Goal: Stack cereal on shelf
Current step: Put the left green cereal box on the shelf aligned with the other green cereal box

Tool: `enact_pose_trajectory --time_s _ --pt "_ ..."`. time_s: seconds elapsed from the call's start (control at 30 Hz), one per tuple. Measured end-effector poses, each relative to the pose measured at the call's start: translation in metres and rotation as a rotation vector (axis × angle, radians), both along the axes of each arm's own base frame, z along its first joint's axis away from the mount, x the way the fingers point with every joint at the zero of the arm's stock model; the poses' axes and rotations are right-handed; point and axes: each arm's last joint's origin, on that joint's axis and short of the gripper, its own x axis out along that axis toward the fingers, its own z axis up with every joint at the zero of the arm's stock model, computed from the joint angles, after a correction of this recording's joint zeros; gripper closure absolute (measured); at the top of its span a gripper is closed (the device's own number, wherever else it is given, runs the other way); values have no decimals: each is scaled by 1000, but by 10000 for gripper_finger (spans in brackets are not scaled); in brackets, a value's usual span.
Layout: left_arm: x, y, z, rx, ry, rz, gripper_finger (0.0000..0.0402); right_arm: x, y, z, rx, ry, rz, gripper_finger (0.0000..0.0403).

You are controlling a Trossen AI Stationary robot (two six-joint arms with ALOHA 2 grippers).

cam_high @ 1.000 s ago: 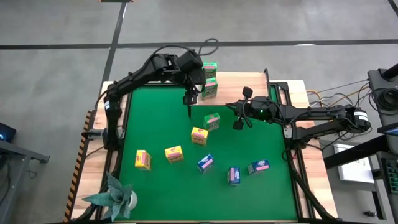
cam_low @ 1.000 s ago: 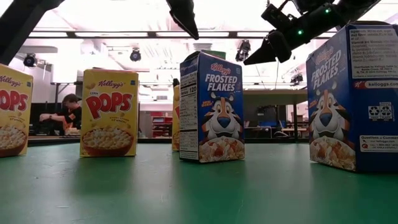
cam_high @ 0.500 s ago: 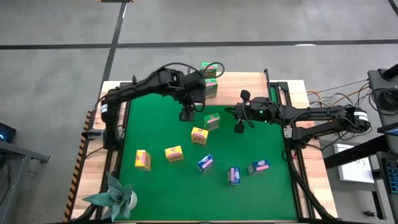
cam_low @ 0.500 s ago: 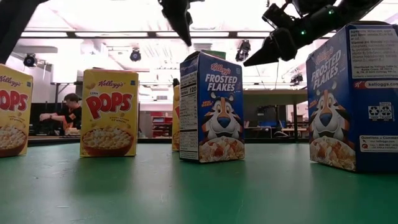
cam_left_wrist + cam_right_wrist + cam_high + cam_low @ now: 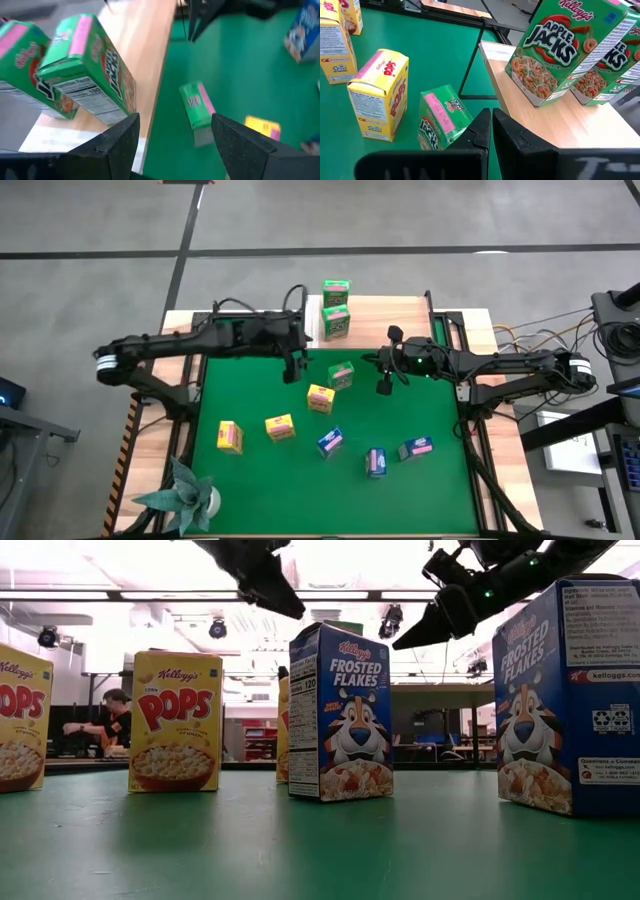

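Two green cereal boxes stand one behind the other on the wooden shelf. They also show in the left wrist view and the right wrist view. The third green box stands on the green mat between the grippers. My left gripper hovers open and empty left of it, fingers wide apart. My right gripper hangs shut and empty right of it. Three yellow boxes and three blue ones stand on the mat.
A folded teal paper plant sits at the mat's near left corner. Cables run along the table's right edge. In the low view both grippers hang above the box tops, and a person sits far behind the table.
My left gripper has drawn back from beside the two green boxes on the shelf, toward the table's near and left side. It now hangs over the mat, and its arm has swung low and stretched out to the left. The boxes and my right arm have stayed put.
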Motion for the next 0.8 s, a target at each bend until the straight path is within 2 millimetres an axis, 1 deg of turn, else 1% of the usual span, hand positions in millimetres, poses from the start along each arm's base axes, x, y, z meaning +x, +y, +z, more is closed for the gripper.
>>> enact_pose_trajectory --time_s 0.17,0.33,0.43,0.6,0.8 --pt "-14 -3 -19 18 -173 10 171 1 0 3 16 -41 -9 394" --pt "-19 -4 -36 42 -292 9 171 1 0 3 4 -47 -13 394" --pt "-21 -5 -40 46 -320 10 171 1 -2 5 -50 -52 -59 394" --pt "-20 -4 -43 70 -303 1 171 1 -8 16 -152 -75 -235 394" --pt "-20 -2 -41 73 -322 7 171 3 -8 25 -147 -108 -245 394"
